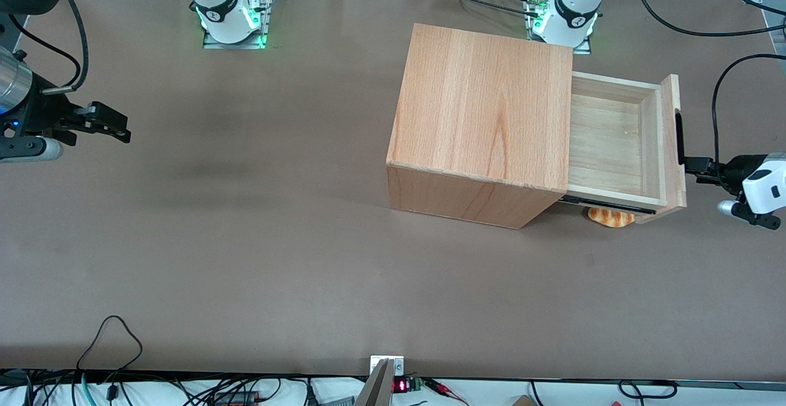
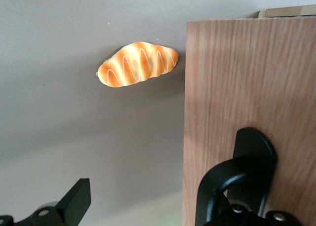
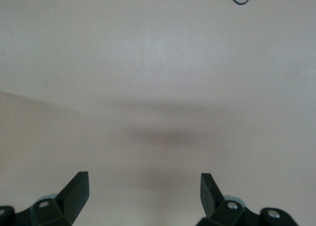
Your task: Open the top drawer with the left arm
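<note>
The top drawer (image 1: 614,142) stands pulled well out of the wooden casing (image 1: 485,117) toward the working arm's end of the table, and its pale plank interior shows with nothing in it. A black bar handle (image 1: 678,139) runs along its flat front panel (image 2: 237,87). My left gripper (image 1: 692,166) is in front of that panel, at the end of the handle nearer the front camera. The gripper (image 2: 145,199) is open. One finger (image 2: 212,191) lies against the handle's end (image 2: 254,154); the other finger (image 2: 76,201) hangs over bare table.
A striped orange bread roll (image 1: 611,217) lies on the brown table (image 1: 276,240) under the pulled-out drawer, close by the front panel; it shows as the roll (image 2: 137,64) in the left wrist view. Cables run along the table's edges.
</note>
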Robot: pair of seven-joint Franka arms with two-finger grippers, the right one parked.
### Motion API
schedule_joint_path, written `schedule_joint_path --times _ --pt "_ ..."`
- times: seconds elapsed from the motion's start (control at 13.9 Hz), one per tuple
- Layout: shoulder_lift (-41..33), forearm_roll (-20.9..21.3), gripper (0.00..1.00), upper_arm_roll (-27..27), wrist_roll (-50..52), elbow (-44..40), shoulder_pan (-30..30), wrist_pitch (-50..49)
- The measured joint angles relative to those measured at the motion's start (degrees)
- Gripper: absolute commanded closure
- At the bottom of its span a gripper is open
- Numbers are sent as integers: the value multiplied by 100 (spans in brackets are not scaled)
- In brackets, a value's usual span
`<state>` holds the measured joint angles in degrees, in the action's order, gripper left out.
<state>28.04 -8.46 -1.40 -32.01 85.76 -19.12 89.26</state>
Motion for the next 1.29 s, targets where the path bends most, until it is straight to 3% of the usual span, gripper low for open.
schedule_joint_path --times 0.93,1.29 --pt "190 154 0 -27 -83 -327 -163 -90" --pt "258 -87 0 -28 -103 -338 -174 -298"
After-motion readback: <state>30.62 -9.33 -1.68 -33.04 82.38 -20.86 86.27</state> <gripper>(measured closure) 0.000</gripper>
